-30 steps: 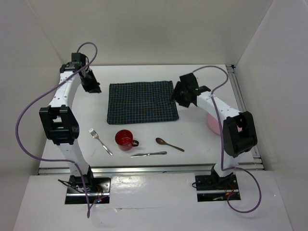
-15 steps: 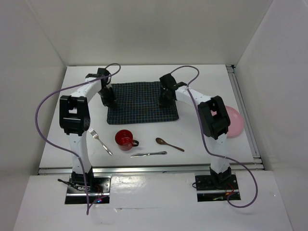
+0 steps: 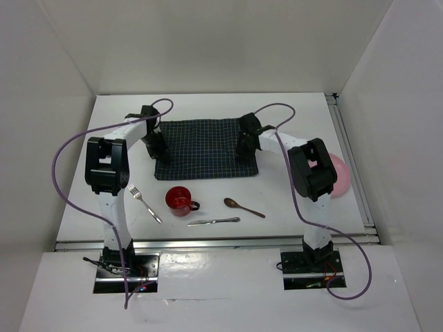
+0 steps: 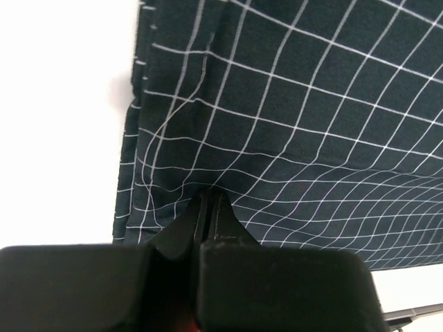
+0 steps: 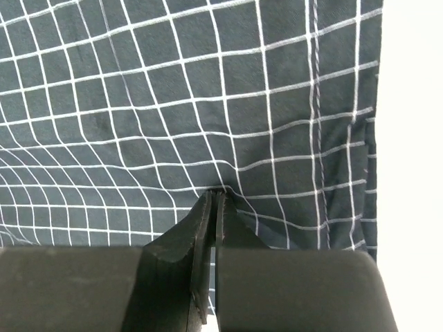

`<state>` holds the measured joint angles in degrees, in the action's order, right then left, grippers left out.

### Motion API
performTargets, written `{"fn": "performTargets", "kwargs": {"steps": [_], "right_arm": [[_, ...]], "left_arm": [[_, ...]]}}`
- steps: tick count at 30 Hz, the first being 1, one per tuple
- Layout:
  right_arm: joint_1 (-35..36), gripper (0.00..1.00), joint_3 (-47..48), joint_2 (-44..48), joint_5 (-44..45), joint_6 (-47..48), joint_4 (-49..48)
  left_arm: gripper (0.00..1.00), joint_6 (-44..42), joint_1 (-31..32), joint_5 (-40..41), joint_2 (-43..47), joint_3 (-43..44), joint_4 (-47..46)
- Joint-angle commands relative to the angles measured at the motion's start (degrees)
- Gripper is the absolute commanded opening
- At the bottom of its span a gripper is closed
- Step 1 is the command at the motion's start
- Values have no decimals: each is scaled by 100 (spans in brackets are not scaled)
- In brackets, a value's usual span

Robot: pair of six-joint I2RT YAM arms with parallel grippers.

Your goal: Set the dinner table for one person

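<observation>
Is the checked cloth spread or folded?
Spread: the checked cloth lies as a full rectangle, puckered where the left end effector and right end effector pinch it.

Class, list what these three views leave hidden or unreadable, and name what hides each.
1. Top view: much of the pink plate is hidden behind the right arm.
2. Top view: the red cup is too small to show its contents.
3. Wrist views: the bodies of the left gripper and right gripper cover part of the near edge of the checked mat.

Lab: white enclosure walls [image 3: 221, 41]
</observation>
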<state>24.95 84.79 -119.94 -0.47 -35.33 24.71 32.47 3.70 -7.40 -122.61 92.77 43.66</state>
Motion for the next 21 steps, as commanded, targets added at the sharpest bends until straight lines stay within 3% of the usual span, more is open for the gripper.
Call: {"fn": "performTargets", "kwargs": {"steps": [1, 9, 21], "right_arm": [[-16, 0, -735, 504, 170, -219, 184], [-16, 0, -1931, 1420, 425, -527, 52], [-526, 0, -1554, 771, 662, -405, 156]], "left_arm": [[0, 58, 78, 151, 52, -523, 11], [0, 111, 412, 151, 264, -936, -182], [0, 163, 596, 168, -149, -58, 98]]}}
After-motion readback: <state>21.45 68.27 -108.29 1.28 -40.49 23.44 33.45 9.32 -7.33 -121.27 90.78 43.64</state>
